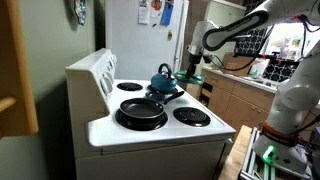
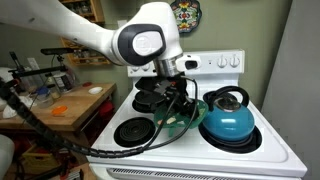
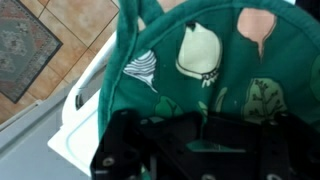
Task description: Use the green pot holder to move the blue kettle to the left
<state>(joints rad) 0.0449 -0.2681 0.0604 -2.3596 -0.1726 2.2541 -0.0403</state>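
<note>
Kettle (image 2: 228, 120) on stove burner (image 2: 243, 144) w/ pot holder (image 2: 181, 120) just beside.

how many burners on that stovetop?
4: one under the blue kettle, one under the frying pan, a bare back burner, a bare front burner. Covered two mostly hidden.

a white stove (image 1: 160, 135) stands against a grey-green wall (image 1: 40, 70). behind it in an exterior view is a white fridge (image 1: 130, 30) with papers on its door, and wooden cabinets (image 1: 228, 100) run beneath a bright window (image 1: 290, 40). a patterned plate (image 2: 186, 14) hangs above the stove, beside a wooden shelf (image 2: 75, 105). the wrist view shows terracotta floor tiles (image 3: 85, 20) and a patterned rug (image 3: 22, 45).
</note>
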